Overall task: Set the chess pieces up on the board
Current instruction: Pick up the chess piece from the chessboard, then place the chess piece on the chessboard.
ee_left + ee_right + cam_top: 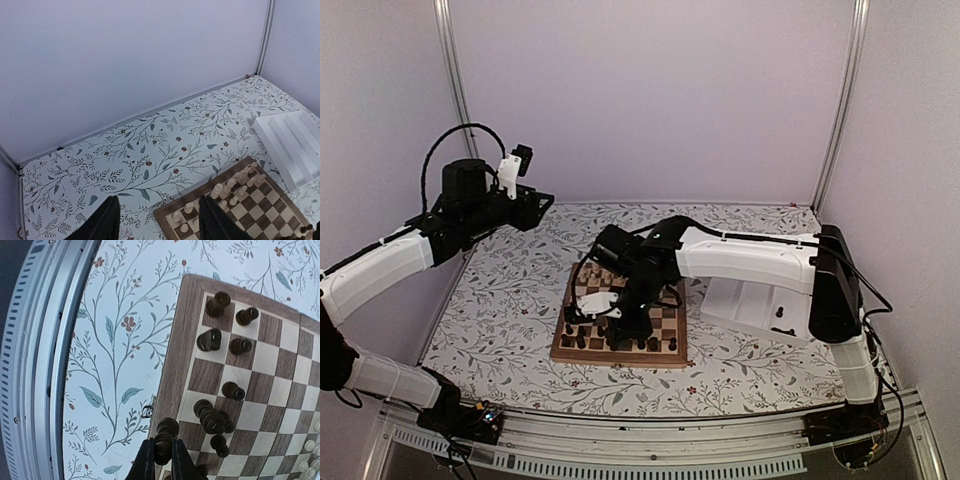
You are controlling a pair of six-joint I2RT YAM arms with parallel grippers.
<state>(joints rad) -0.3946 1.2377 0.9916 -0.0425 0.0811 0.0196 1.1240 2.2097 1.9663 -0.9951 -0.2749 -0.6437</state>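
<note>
The chessboard (665, 352) lies mid-table; it also shows in the right wrist view (172, 345) and the left wrist view (167, 214). Several dark chess pieces (215, 420) stand on its near rows. My right gripper (161, 456) is shut on one dark chess piece (165, 432), held over the board's near edge. In the top view it (620, 315) hovers over the board's near middle part. My left gripper (157, 220) is open and empty, raised high at the far left (535, 205).
Pale cream chessmen (235, 182) stand on the board's far rows. A white ridged tray (760, 300) lies right of the board, with a couple of dark pieces in it (782, 318). The metal table rail (45, 340) runs along the near edge.
</note>
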